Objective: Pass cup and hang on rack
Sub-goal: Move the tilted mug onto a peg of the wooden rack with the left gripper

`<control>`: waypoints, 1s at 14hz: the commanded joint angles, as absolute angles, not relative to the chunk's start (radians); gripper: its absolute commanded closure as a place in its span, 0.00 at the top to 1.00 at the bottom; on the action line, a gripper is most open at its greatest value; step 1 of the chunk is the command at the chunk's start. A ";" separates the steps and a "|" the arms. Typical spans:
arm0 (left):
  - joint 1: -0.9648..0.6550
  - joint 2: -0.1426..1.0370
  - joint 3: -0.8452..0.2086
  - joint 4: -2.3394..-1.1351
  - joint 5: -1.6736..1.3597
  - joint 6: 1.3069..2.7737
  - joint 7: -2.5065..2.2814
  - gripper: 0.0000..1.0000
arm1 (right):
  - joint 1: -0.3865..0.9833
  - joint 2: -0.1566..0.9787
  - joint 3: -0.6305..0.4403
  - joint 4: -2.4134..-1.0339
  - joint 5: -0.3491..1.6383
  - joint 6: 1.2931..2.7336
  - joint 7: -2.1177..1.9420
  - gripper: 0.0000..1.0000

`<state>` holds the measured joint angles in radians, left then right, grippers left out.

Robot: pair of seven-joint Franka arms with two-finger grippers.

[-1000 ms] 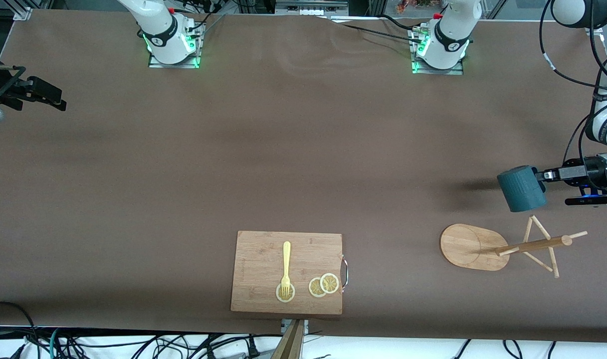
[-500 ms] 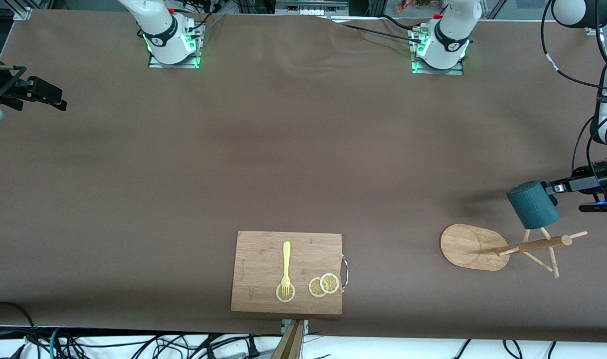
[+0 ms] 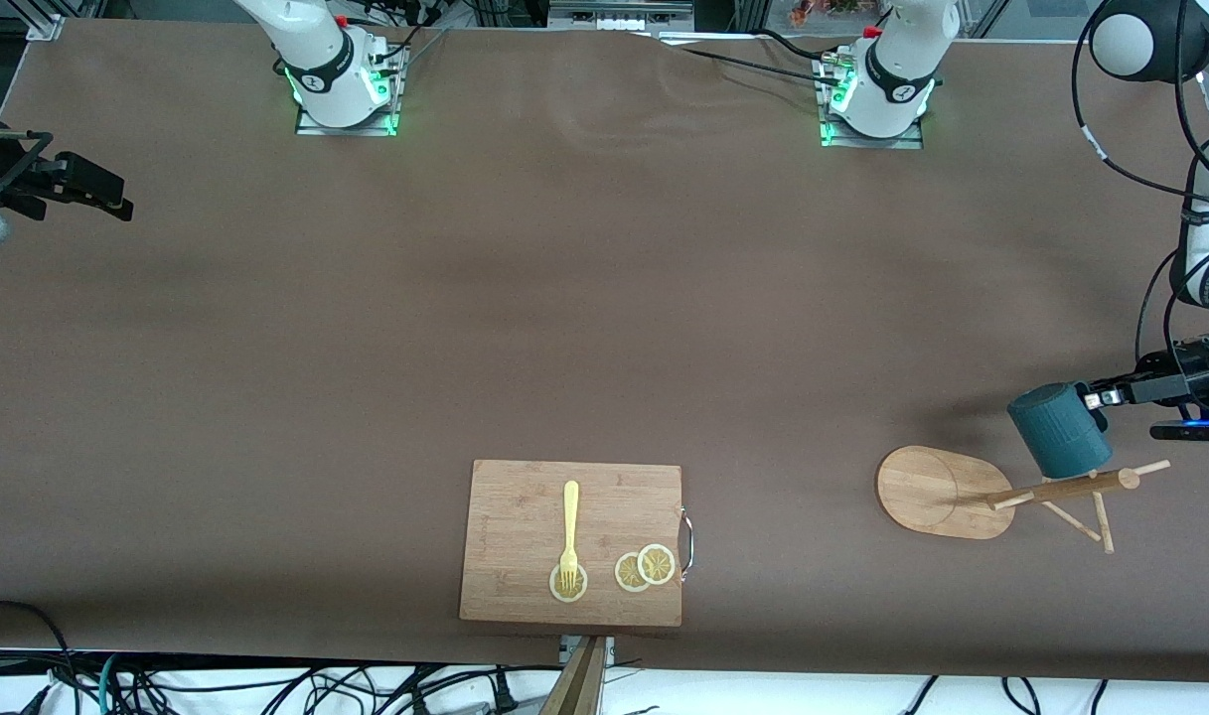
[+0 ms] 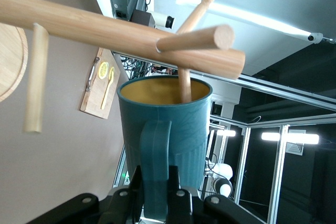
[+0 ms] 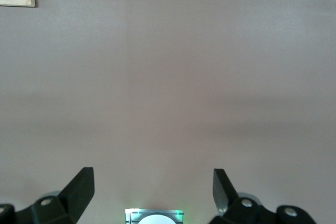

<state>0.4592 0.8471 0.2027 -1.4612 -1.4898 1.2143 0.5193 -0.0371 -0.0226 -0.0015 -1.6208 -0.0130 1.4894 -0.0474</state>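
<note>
Brown cloth covers the surface (image 3: 564,298); from the front, the left end effector (image 3: 1096,400) grips the ribbed teal cup (image 3: 1059,430) by its handle above the wooden rack (image 3: 947,492), near the left arm's end. Its wrist view shows a round peg (image 4: 185,85) inside the cup's tan mouth. Over bare cloth, the right end effector (image 5: 152,190) waits, fingers spread.

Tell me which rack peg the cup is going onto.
The peg pointing into the cup's open mouth, on the pole's side toward the left gripper. The rack's other pegs are clear of the cup.
</note>
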 commanded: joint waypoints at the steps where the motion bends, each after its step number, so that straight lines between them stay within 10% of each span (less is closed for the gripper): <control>1: 0.462 0.870 0.199 -1.417 -1.520 1.219 0.489 0.00 | -0.046 -0.025 0.009 -1.605 -0.008 1.471 -0.044 1.00; 8: 0.468 0.888 0.199 -1.394 -1.519 1.236 0.469 0.01 | -0.046 -0.026 0.021 -1.605 -0.008 1.471 -0.044 1.00; 14: 0.477 0.907 0.201 -1.394 -1.511 1.236 0.486 0.53 | -0.046 -0.026 0.023 -1.605 -0.008 1.471 -0.044 1.00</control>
